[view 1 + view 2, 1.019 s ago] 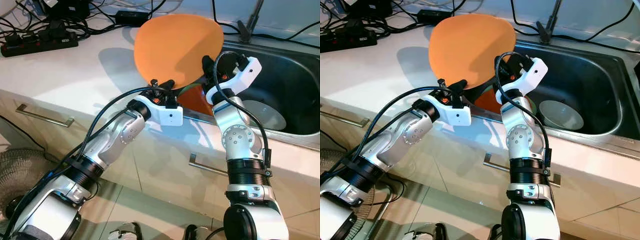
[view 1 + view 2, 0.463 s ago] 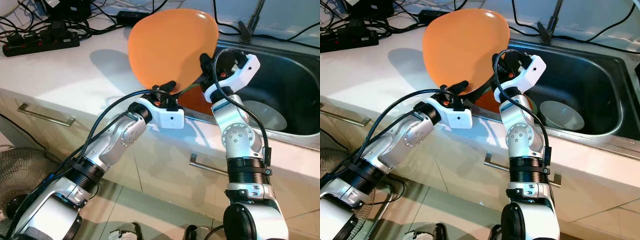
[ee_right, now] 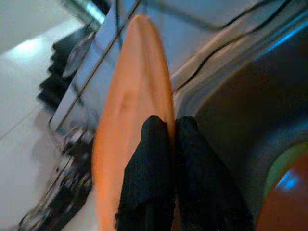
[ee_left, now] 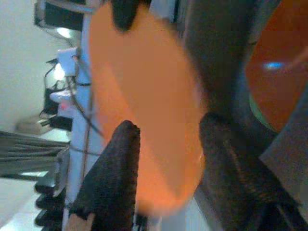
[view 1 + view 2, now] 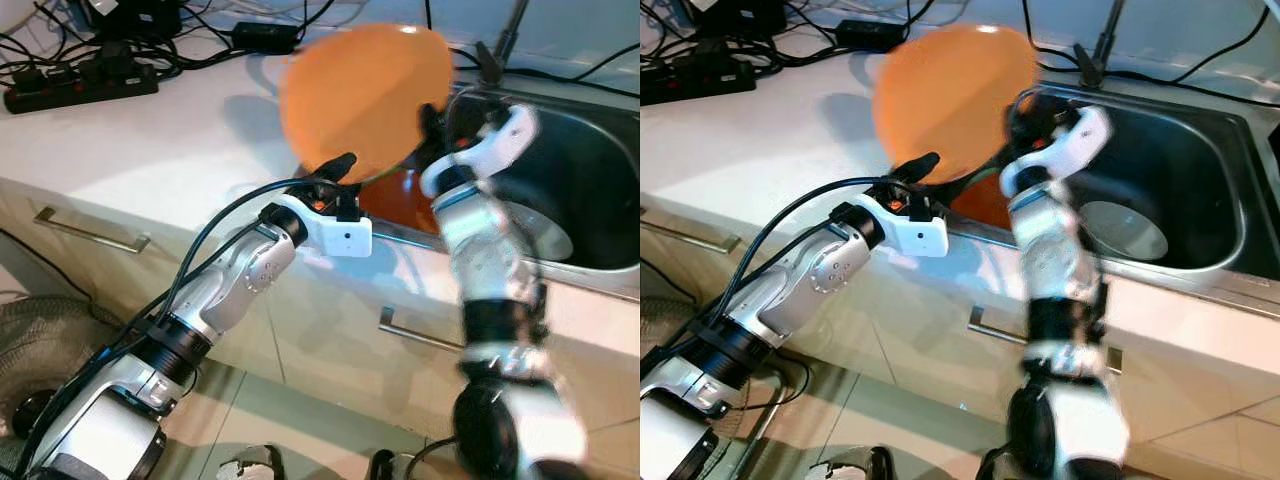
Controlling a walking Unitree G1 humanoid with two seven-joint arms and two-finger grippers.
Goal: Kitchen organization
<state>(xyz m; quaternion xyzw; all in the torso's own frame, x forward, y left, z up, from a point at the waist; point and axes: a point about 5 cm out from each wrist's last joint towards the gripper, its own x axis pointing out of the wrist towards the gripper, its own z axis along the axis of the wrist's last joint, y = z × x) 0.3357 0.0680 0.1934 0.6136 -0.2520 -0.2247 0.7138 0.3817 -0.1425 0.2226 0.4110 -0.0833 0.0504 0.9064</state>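
The right gripper [image 3: 166, 139] is clenched on the rim of the orange plate [image 5: 365, 95] above the sink [image 5: 1200, 150], while the left gripper [image 4: 166, 144] stands released around its lower edge.

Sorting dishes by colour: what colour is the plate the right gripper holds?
Orange plate, clearest in the left eye view.

Orange plate [image 5: 365, 95] looks like smooth matt plastic, the sink [image 5: 1185, 175] is brushed stainless steel with a dull sheen, the countertop [image 5: 150, 140] is glossy white stone-ish, and the right gripper [image 3: 168, 144] has fingers with a rough, ribbed black rubbery texture.
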